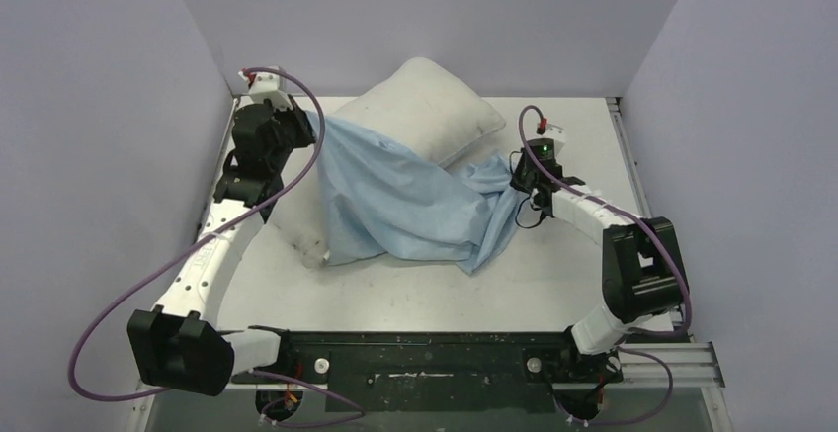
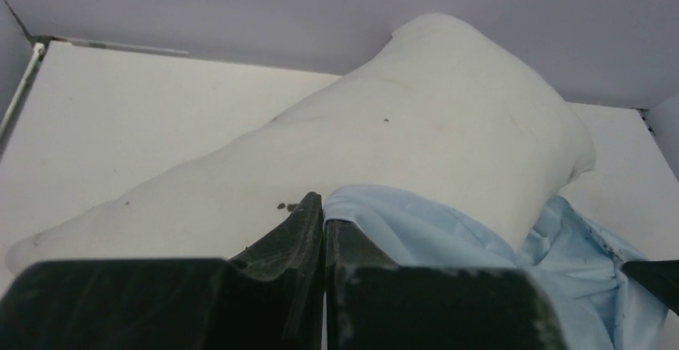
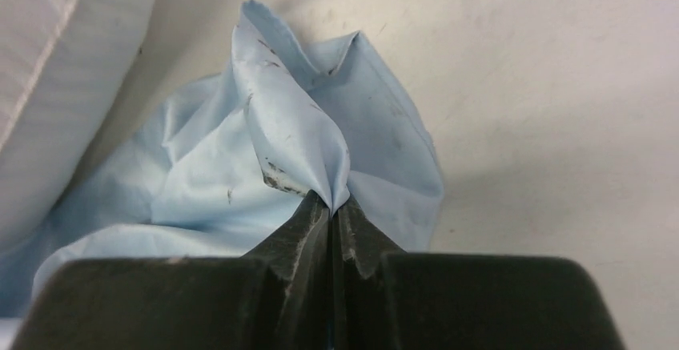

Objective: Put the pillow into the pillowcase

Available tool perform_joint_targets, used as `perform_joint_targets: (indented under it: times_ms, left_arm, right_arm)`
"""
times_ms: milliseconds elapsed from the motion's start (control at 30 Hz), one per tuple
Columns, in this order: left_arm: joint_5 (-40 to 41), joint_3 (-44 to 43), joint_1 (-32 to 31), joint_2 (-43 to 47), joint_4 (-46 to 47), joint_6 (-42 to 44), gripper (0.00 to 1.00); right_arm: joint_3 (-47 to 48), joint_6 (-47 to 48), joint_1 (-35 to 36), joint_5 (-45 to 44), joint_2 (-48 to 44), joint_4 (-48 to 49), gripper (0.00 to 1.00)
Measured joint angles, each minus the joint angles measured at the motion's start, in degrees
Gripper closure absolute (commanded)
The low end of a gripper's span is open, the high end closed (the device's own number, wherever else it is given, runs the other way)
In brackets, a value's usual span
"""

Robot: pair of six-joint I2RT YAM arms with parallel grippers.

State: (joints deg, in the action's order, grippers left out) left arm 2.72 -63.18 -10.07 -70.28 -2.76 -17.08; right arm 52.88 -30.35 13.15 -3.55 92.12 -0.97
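Observation:
The off-white pillow point(image 1: 430, 106) lies slanted from the back middle of the table to the left front, where a corner point(image 1: 296, 229) sticks out. The light-blue pillowcase point(image 1: 395, 200) is draped over its middle. My left gripper point(image 1: 308, 122) is shut on the pillowcase's upper left edge point(image 2: 352, 203), held up beside the pillow point(image 2: 416, 118). My right gripper point(image 1: 516, 183) is shut on a bunched fold of the pillowcase point(image 3: 300, 138) at its right end, low over the table. A strip of the pillow point(image 3: 56, 70) shows at the left of the right wrist view.
Purple-grey walls point(image 1: 425, 17) close in the white table point(image 1: 583, 145) at the back and both sides. A black rail point(image 1: 425, 353) runs along the near edge between the arm bases. Purple cables loop off both arms.

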Motion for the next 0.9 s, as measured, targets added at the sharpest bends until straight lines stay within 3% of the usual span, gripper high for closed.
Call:
perform_joint_targets:
  times_ms: [167,367,567,900]
  left_arm:
    - [4.2,-11.0,0.0,-3.5,-3.2,4.5,1.00]
    - [11.3,-21.0,0.1,-3.3,-3.8,9.6,1.00]
    - [13.3,-22.0,-0.5,-0.9,-5.9,12.1,1.00]
    - [16.3,-16.3,-1.1,5.0,-6.5,14.5,1.00]
  right_arm:
    - [6.6,3.1,-0.7,-8.3,-5.8,-6.6,1.00]
    - [16.3,3.9,-5.5,-15.1,-21.9,-10.8,1.00]
    - [20.5,1.4,-10.6,-16.2,-32.3,-14.8,1.00]
    - [18.6,1.5,-10.5,-11.4,-36.0,-21.8,1.00]
